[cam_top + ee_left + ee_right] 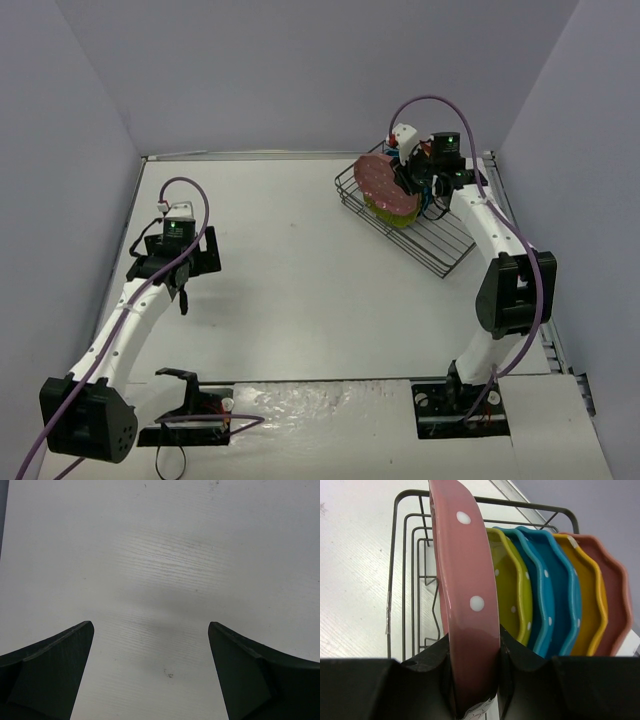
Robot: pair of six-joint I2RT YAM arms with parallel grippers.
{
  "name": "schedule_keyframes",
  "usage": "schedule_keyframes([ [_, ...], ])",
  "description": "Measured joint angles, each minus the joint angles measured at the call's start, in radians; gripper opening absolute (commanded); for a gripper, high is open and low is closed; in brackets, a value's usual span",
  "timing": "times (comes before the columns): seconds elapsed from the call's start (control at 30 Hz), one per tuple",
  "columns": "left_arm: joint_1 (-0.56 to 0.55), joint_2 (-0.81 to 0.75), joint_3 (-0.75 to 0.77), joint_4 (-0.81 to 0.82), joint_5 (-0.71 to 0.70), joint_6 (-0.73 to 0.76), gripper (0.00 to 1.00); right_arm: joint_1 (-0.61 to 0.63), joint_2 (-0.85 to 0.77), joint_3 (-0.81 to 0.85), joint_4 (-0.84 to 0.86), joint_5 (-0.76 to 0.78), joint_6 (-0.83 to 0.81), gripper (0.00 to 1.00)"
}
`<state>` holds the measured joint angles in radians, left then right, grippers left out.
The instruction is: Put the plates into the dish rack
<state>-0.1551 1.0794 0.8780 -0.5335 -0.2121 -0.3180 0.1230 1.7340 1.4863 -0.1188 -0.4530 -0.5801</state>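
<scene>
Our right claw is clamped on the rim of the pink plate, one finger on each face, so that the plate stands on edge — the only way it will slide down between the wires. In the overhead view we hold it over the dish rack, on the open side of the row.

Just beside it stand the plates already loaded: a green plate, two blue plates, an orange plate and a reddish plate. Each is upright and close against the next, packed like books to save room. The pink one is lined up parallel with them, and we judge the task nearly done. Whether its lower edge has met the wires we cannot tell, since the fingers hide it.

The next move calls for a straight descent into the free slot beside the green plate, with release only once the divider bears the weight — let go early and it may tip onto its neighbour.

Our left claw hangs wide open over the counter, well apart from the rack and holding nothing.
</scene>
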Motion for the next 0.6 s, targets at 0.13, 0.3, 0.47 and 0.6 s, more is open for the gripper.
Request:
schedule_keyframes([
  [0.13,0.0,0.0,0.0,0.0,-0.004,0.0,0.97,0.003,0.002,-0.048,0.039,-0.002,0.008,0.0],
  [0.3,0.0,0.0,0.0,0.0,-0.007,0.0,0.97,0.003,0.014,-0.11,0.083,0.002,0.037,0.07],
  [0.47,0.001,0.0,0.0,0.0,-0.006,-0.004,0.97,0.009,0.026,-0.151,0.112,0.016,0.066,0.29],
  [0.6,0.001,-0.008,0.001,-0.015,-0.002,-0.008,0.97,0.01,0.024,-0.176,0.14,0.018,0.085,0.56],
])
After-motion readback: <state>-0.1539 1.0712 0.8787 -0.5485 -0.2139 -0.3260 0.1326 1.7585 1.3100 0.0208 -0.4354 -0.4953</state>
